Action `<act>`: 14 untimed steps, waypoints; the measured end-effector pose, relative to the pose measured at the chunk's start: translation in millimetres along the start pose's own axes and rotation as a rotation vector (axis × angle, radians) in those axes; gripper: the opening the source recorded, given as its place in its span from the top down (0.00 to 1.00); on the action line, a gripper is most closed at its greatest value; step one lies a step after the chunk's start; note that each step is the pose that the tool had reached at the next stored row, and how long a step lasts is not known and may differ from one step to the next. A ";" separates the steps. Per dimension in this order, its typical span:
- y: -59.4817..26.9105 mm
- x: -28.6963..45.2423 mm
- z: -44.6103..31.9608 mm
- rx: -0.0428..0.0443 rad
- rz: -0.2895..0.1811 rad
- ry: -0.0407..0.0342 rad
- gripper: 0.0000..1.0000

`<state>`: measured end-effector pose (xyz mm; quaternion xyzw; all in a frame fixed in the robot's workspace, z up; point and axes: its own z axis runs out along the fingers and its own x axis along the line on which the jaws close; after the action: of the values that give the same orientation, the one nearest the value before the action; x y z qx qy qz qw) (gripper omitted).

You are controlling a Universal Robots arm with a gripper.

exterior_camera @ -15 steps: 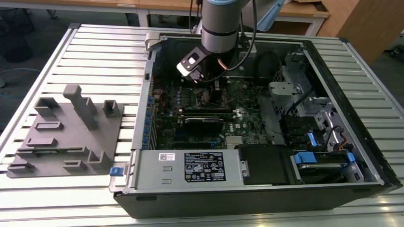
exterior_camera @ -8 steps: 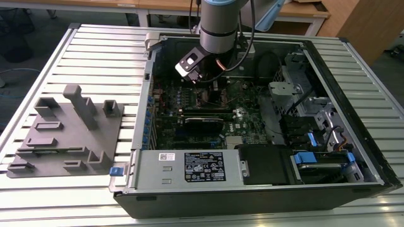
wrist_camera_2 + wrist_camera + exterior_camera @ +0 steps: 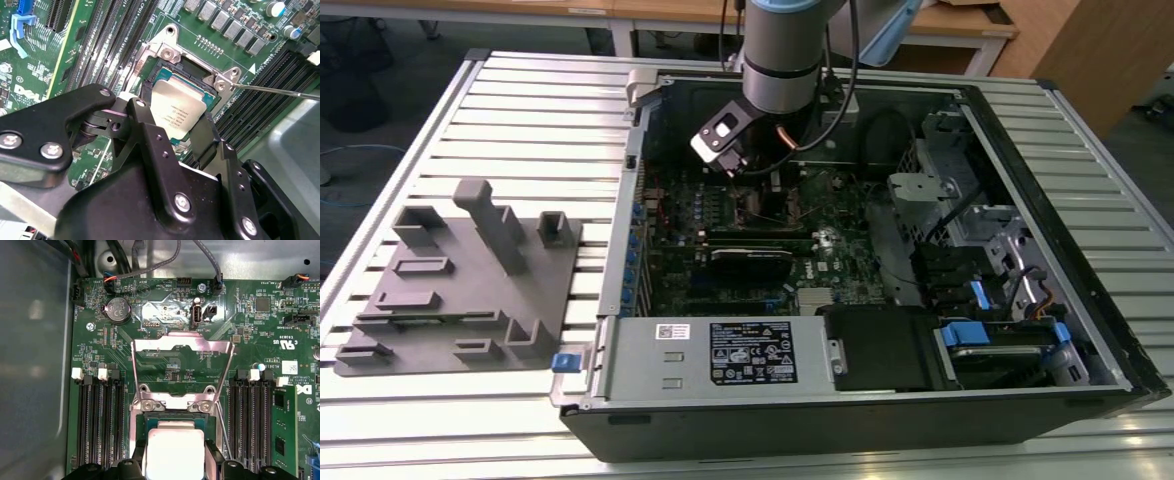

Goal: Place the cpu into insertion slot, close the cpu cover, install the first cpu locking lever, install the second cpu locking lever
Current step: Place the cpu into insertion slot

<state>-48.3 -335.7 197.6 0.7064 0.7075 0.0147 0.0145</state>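
The cpu (image 3: 175, 111), a flat silver-grey square, hangs slightly tilted just over the insertion slot (image 3: 194, 70). My gripper (image 3: 172, 122) is shut on it, a black finger (image 3: 146, 131) pressing on each of two opposite edges. In the first wrist view the cpu (image 3: 173, 450) sits between the same fingers (image 3: 137, 456) above the slot. The cpu cover (image 3: 182, 344), a thin silver frame, stands swung open on its hinge behind the slot. A thin locking lever rod (image 3: 280, 90) sticks out sideways from the socket. In the exterior view the gripper (image 3: 750, 168) is low inside the open computer case.
Long black memory slots (image 3: 97, 425) flank the socket on both sides, and one holds a green memory stick (image 3: 284, 430). The case walls (image 3: 1067, 200), drive bays and power supply (image 3: 720, 350) surround the board. A grey fixture block (image 3: 454, 280) lies on the slatted table at the exterior view's left.
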 end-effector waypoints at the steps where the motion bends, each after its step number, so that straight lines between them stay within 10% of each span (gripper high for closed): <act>1: 0.0 0.0 0.0 0.0001 0.000 -0.0003 0.46; 14: 0.4 0.1 3.3 -0.0002 0.000 0.0002 0.46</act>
<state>-47.7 -335.6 194.3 0.7064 0.7076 0.0148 0.0145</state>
